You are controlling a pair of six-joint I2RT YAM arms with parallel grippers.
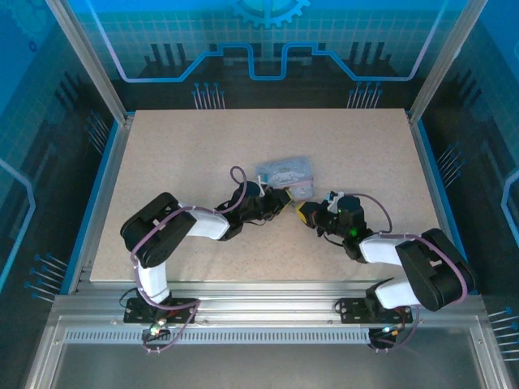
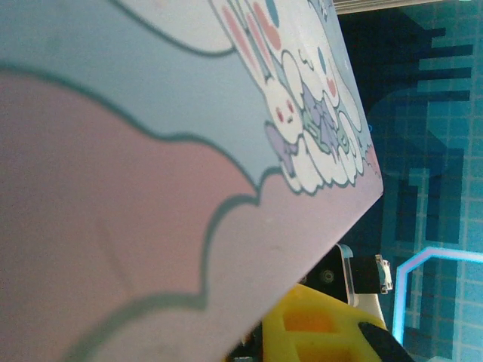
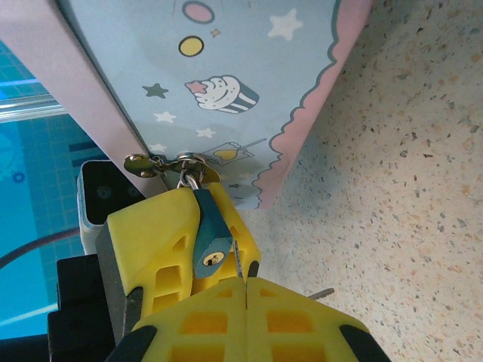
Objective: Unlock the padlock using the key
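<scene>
— Right pincer (image 3: 245, 290)?
— Clamped shut on the thin dark metal key (image 3: 236, 258), blade poking forward. Just ahead hangs the small dark-blue metal padlock (image 3: 210, 234), its long axis slanting down towards that pincer and the keyhole just beside the blade tip.
— Around it?
— Left pincer (image 1: 281, 203) seems to pinch its body, at the hasp of the pale blue cartoon-printed tin (image 3: 226, 75).

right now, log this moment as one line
left gripper: clamped on padlock | right gripper: shut on key | key: beside keyhole, not inserted | padlock: hanging from tin hasp

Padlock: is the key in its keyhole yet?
Out. The padlock keyhole shows empty; the key sits beside it, in the shut right hand.
</scene>
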